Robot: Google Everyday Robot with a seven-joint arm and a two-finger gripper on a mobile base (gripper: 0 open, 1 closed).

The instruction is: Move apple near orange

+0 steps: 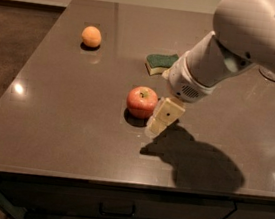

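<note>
The red apple (141,102) sits upright near the middle of the dark table (65,122), stem up. The small pale orange (91,36) sits at the far left of the table, well apart from the apple. My gripper (160,118) hangs from the white arm just right of the apple, its cream fingertips low over the table and very close to the apple's right side. It holds nothing.
A green and yellow sponge (159,63) lies behind the apple, to its right. The table's front edge (117,183) has drawers below. The arm's shadow falls on the table at the front right.
</note>
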